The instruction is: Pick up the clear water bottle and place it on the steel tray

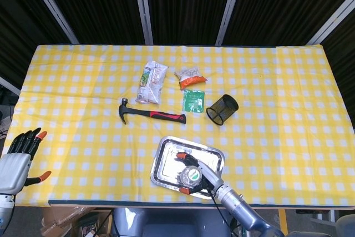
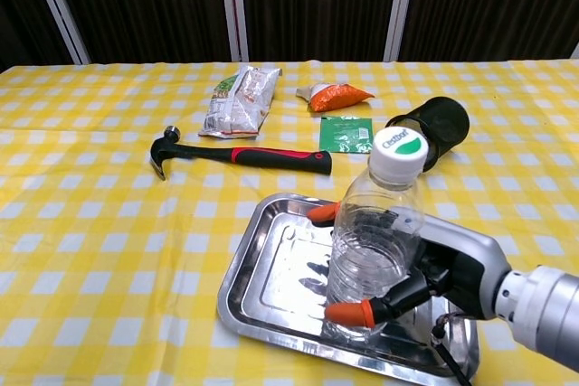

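Looked like a lab/test setup, not a home: table (image 1: pixel 288 115) w/ yellow checked cloth stood against black curtains (image 1: pixel 183 4) hung between metal poles (image 1: pixel 143 6). Props were a random mix: hammer (image 1: pixel 151 114), snack bags (image 1: pixel 151 82), mesh cup (image 1: pixel 222 109), steel tray (image 1: pixel 166 154).

In the chest view the clear water bottle (image 2: pixel 373 241) hides much of the right hand (image 2: pixel 432 270), and the steel tray (image 2: pixel 271 259) runs off the bottom edge. The left hand (image 1: pixel 15 158) is cut by the head view's edge.
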### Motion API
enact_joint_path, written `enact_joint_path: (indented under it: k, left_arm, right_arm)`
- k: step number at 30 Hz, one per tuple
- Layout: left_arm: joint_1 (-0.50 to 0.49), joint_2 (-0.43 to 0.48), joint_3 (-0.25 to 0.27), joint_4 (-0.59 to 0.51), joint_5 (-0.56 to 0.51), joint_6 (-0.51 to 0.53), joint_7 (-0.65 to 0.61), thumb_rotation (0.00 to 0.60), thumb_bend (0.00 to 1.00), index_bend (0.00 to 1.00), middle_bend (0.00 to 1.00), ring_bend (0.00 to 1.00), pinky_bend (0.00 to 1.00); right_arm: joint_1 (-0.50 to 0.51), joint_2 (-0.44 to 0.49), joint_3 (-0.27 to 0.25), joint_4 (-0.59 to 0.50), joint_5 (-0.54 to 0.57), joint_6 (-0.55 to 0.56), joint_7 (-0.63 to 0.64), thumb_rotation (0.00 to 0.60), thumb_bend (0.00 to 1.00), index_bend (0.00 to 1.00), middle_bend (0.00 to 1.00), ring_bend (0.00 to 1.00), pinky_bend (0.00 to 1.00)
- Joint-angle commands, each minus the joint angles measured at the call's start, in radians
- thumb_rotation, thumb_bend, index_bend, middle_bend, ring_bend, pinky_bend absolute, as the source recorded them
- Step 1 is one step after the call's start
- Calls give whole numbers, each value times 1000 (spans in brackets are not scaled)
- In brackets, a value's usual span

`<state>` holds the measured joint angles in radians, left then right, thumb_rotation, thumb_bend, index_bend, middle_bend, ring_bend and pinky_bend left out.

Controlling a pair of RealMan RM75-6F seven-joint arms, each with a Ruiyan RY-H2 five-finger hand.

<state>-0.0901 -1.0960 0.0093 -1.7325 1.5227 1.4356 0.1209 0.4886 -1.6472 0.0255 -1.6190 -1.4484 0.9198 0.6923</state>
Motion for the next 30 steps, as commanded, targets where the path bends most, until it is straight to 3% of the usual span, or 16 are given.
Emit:
enact_joint_path:
  k: [1, 9, 18, 24, 27, 30]
  left_arm:
    - [0, -1, 1, 0, 0, 0, 1, 600, 164, 54, 0, 0, 0]
    - [-1, -1, 0, 1, -2, -1, -1, 600, 164, 54, 0, 0, 0]
    - [-1, -3, 0, 0, -3, -1, 4, 600, 165, 54, 0, 0, 0]
    - [-1, -7, 6, -4, 5, -2, 16, 600, 165, 54, 0, 0, 0]
    - [2, -6, 5, -5, 5, 4, 15, 600, 165, 54, 0, 0, 0]
    - [3, -3, 3, -5, 5, 9, 9, 600, 165, 54, 0, 0, 0]
  right_arm:
    - [7, 32, 9, -15, -11, 2, 24, 600, 246, 137, 76, 0, 0]
    - [30, 186, -13, -55, -30, -47, 29, 600, 245, 136, 76, 0, 0]
    - [75, 509, -127, -158, -203, -89, 139, 600, 244, 136, 75, 0, 0]
    - [80, 630, -186, -168, -286, -52, 184, 600, 245, 136, 76, 0, 0]
    - [44, 684, -189, -151, -278, 13, 102, 600, 245, 136, 75, 0, 0]
    - [-69, 665, -143, -127, -196, 180, -181, 600, 245, 136, 76, 0, 0]
